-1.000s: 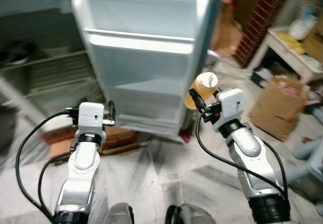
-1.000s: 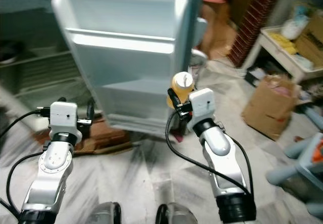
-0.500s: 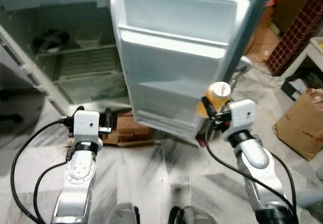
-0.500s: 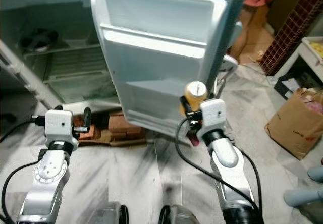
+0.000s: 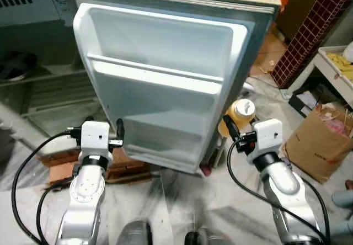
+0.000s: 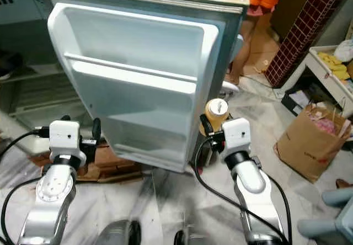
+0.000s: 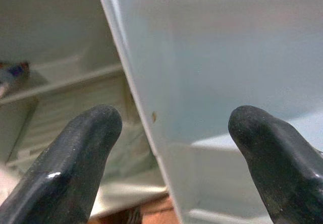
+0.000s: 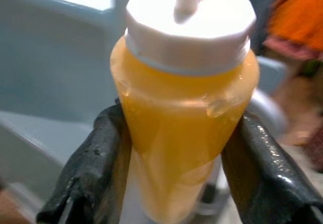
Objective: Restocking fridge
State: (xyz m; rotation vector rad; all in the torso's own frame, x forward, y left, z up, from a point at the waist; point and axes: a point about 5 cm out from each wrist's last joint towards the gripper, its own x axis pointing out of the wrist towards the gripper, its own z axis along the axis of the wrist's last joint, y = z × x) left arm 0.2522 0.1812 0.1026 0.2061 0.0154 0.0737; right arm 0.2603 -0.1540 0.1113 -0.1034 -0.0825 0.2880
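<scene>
White plastic lines the open fridge door (image 5: 160, 90), which swings out toward the robot with its moulded shelves bare; the fridge (image 5: 38, 85) cabinet stands behind it to the left, its wire racks dim. Pale marble floor (image 5: 182, 201) runs underneath, and a stack of bricks (image 5: 60, 170) lies by the door's lower edge. To the right sit a brown paper bag (image 5: 317, 145) and a white tabletop (image 5: 331, 71) with yellow things on it. A person in orange (image 6: 253, 2) stands behind the door. The right hand (image 8: 171, 148) pinches a bottle (image 8: 184, 98) of orange liquid with a white cap, held upright just beside the door's outer edge. The left hand (image 7: 174, 148) is spread apart, holding nothing, near the door's hinge side.
</scene>
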